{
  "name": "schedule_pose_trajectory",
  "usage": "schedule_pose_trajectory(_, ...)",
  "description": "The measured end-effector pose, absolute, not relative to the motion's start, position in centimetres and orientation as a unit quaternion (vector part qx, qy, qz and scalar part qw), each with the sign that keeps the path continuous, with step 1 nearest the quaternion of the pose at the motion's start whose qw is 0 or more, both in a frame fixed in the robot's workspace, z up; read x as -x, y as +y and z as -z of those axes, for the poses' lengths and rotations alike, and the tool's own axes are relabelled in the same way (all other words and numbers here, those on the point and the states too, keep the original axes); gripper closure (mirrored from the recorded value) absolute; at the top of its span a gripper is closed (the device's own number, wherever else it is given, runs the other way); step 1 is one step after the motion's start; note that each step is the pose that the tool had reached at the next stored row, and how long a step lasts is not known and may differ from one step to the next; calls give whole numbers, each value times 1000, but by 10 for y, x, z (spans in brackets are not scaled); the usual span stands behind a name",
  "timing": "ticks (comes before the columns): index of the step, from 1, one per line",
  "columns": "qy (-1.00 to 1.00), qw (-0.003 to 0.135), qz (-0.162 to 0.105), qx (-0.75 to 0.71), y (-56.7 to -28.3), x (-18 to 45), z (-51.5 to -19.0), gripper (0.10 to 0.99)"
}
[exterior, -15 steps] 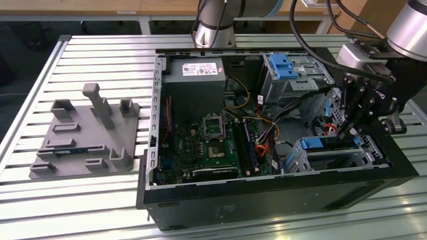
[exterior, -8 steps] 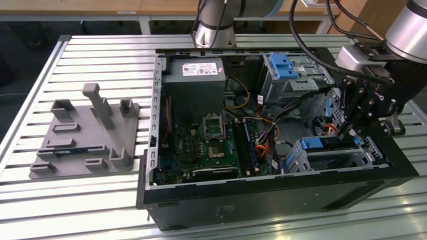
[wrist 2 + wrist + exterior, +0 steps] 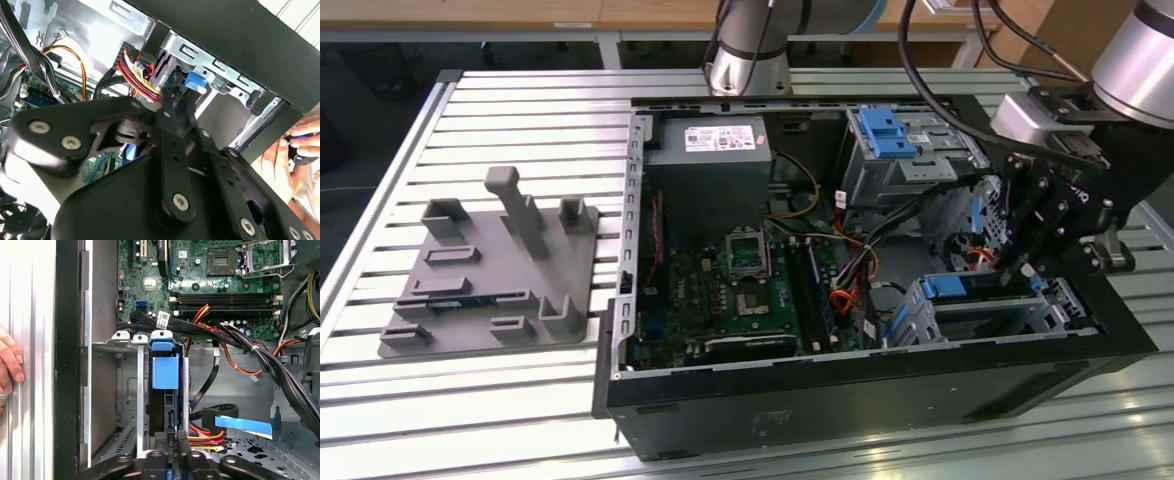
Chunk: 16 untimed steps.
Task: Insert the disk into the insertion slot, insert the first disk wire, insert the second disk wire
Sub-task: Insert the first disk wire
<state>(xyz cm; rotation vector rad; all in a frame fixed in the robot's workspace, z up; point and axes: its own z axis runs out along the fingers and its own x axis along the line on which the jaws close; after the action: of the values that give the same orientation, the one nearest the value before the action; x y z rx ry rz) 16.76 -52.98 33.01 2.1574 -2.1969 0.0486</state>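
Gripper [image 3: 1017,268] inside computer case [image 3: 854,400], tip close to disk [image 3: 165,371]. Grip state: slightly open. Disk seated in insertion slot [image 3: 127,390], directly ahead of gripper, blue carrier showing. Red-yellow wires [image 3: 142,75] just beside gripper. Person's hand [image 3: 10,362] outside case wall, well apart from gripper.

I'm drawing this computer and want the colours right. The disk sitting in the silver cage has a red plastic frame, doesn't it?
Not quite: the frame is bright blue, not red. The first wrist view shows the disk with its blue plastic frame sitting in the silver cage.
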Motion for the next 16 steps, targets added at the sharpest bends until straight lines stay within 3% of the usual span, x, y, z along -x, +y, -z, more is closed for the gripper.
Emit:
schedule_pose_trajectory(1, -713, 31, -16, -700, -530, -168, -331, 855)
schedule_pose_trajectory(2, -713, 31, -16, -700, -530, -168, -332, 788)
schedule_pose_trajectory(16, -713, 31, -16, -700, -530, -168, -356, 788)
